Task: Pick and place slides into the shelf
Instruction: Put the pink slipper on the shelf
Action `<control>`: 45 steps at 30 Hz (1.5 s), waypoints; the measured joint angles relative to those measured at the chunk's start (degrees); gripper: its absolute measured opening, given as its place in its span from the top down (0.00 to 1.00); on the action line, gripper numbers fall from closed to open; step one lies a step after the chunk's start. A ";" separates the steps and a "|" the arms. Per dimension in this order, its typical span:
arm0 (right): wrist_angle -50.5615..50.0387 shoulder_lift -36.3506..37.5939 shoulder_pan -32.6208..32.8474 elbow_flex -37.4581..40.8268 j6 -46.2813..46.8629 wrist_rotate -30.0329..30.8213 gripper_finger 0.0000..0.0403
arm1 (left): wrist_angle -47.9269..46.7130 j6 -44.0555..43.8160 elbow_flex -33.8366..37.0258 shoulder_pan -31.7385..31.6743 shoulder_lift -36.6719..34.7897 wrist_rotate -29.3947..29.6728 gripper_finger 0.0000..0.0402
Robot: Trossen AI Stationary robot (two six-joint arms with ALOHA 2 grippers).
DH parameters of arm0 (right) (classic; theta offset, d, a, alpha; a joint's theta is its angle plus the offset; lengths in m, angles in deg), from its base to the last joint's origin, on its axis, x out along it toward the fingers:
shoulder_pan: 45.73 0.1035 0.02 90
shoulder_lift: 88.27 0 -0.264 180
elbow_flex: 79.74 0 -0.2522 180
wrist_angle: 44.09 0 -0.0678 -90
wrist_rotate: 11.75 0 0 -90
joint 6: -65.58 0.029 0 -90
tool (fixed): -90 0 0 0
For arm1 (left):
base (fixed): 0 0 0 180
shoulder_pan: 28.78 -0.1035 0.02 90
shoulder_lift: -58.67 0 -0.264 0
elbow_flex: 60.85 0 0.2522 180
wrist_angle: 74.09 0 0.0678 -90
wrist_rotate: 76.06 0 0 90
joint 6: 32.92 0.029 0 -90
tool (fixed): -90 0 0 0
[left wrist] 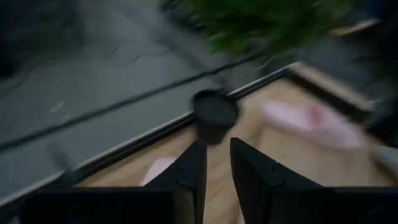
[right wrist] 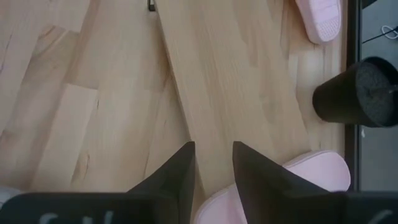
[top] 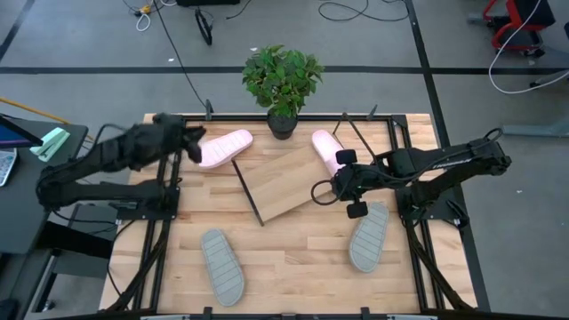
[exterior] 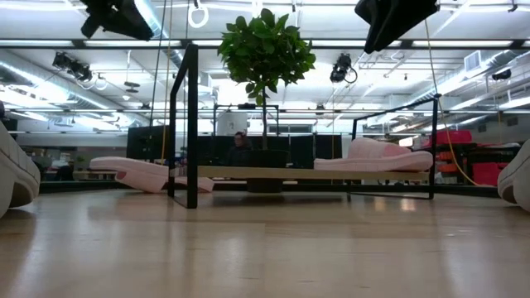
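Observation:
The shelf (top: 284, 182) is a slanted light-wood board on a black wire frame in mid-table. One pink slide (top: 224, 148) lies sole-up on the table at the shelf's left far corner. The other pink slide (top: 326, 151) rests on the board's right end (exterior: 373, 157). Two grey slides (top: 222, 265) (top: 369, 236) lie on the near table. My left gripper (top: 191, 142) hovers raised by the left pink slide's outer end, fingers a narrow gap apart with nothing between them (left wrist: 217, 162). My right gripper (top: 320, 191) hangs above the board, narrowly open and empty (right wrist: 213, 162).
A potted plant (top: 283, 80) stands in a black pot (top: 283, 124) at the table's far edge, just behind the shelf and between the two pink slides. Black frame rails run along the table's sides. Bare wood lies between the grey slides near the near edge.

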 joint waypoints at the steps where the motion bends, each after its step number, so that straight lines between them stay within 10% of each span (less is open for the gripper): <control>1: 0.01 0.00 0.00 0.00 -0.02 0.00 0.72 | -3.40 -0.63 -2.86 -1.96 2.55 -0.49 0.81; 11: -0.02 0.00 0.00 0.00 -0.02 -0.02 0.72 | -25.44 3.40 -22.54 -22.09 25.29 -14.73 0.80; 22: -2.27 0.00 0.00 0.00 0.50 -0.17 0.72 | -36.30 10.85 -24.11 -41.01 44.11 -26.30 0.78; 45: -2.82 -0.02 0.09 0.00 1.55 -1.20 0.72 | -37.32 22.70 -24.11 -46.65 51.31 -31.48 0.81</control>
